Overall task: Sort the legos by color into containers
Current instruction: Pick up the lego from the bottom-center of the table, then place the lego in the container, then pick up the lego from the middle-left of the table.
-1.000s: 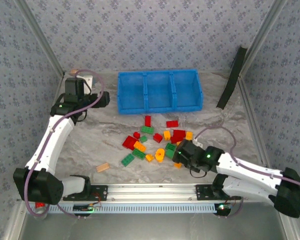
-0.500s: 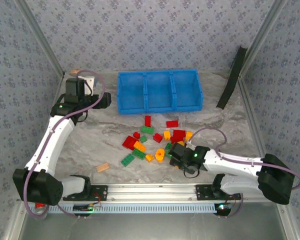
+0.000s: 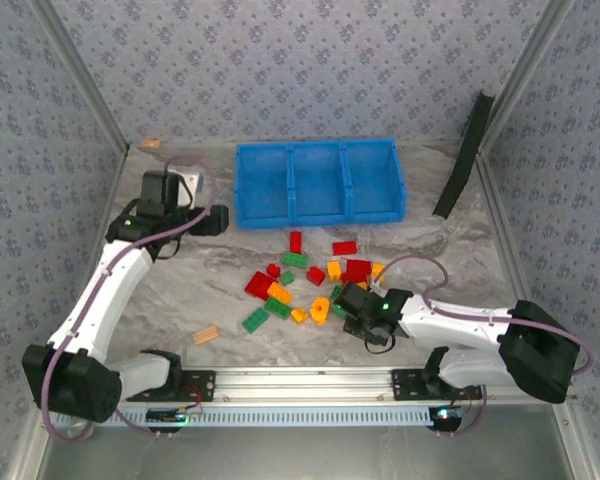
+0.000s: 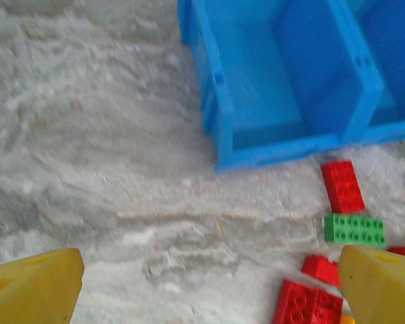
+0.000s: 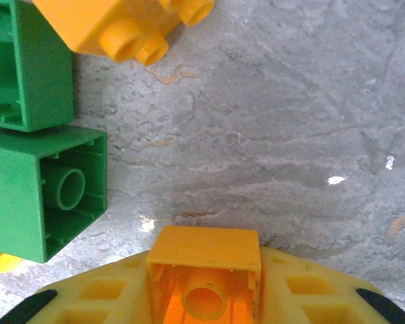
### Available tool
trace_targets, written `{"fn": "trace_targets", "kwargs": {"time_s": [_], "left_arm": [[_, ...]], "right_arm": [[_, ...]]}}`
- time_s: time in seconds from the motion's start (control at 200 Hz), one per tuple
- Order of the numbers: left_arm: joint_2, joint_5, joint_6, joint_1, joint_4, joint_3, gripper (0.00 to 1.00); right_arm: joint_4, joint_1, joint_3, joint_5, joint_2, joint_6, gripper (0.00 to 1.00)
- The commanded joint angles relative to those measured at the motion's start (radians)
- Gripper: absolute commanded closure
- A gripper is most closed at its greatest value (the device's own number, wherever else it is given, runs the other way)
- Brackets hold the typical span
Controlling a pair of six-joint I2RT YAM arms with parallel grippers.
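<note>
At twelve o'clock from the right jaws, closed on an orange lego, lies the tray; left jaws gape empty.

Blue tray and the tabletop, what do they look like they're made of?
Blue tray: probably moulded plastic, smooth and slightly glossy, with thin walls of one even colour. Tabletop: grey-white veined pattern, matte; stone or a printed sheet, cannot tell.
</note>
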Motion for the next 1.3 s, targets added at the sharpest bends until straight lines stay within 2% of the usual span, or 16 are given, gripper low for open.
{"fn": "trace_targets", "kwargs": {"time_s": [0.0, 0.26, 0.385, 0.47, 0.6, 0.74, 0.895, 1.044, 1.189, 1.294], "left_arm": [[-0.068, 0.011, -0.037, -0.062, -0.133, -0.080, 0.03], [-0.239, 0.023, -0.200, -0.308, -0.171, -0.260, 0.01], [-0.270, 0.072, -0.323, -0.394, -0.105, -0.355, 0.03], [-0.258, 0.061, -0.386, -0.484, -0.056, -0.413, 0.04], [-0.204, -0.008, -0.430, -0.629, 0.007, -0.459, 0.04], [-0.105, -0.075, -0.436, -0.698, 0.027, -0.464, 0.06], [-0.006, -0.140, -0.437, -0.733, 0.066, -0.461, 0.08], [0.074, -0.157, -0.446, -0.758, 0.094, -0.462, 0.11], [0.118, -0.170, -0.458, -0.766, 0.116, -0.474, 0.14], [0.139, -0.175, -0.460, -0.766, 0.141, -0.482, 0.19]], "right_arm": [[-0.028, -0.029, -0.013, -0.028, 0.007, -0.048, 0.67], [-0.314, -0.121, 0.056, -0.095, -0.166, -0.234, 0.75], [-0.396, -0.239, 0.135, -0.132, -0.236, -0.357, 0.76], [-0.412, -0.314, 0.220, -0.150, -0.228, -0.448, 0.76], [-0.432, -0.415, 0.393, -0.120, -0.135, -0.622, 0.75], [-0.363, -0.509, 0.575, -0.105, 0.004, -0.787, 0.75], [-0.258, -0.555, 0.777, -0.047, 0.178, -0.911, 0.75], [-0.176, -0.584, 0.919, -0.002, 0.350, -0.988, 0.74], [-0.141, -0.626, 1.023, 0.040, 0.489, -1.018, 0.74], [-0.103, -0.666, 1.057, 0.025, 0.559, -1.018, 0.74]]}}
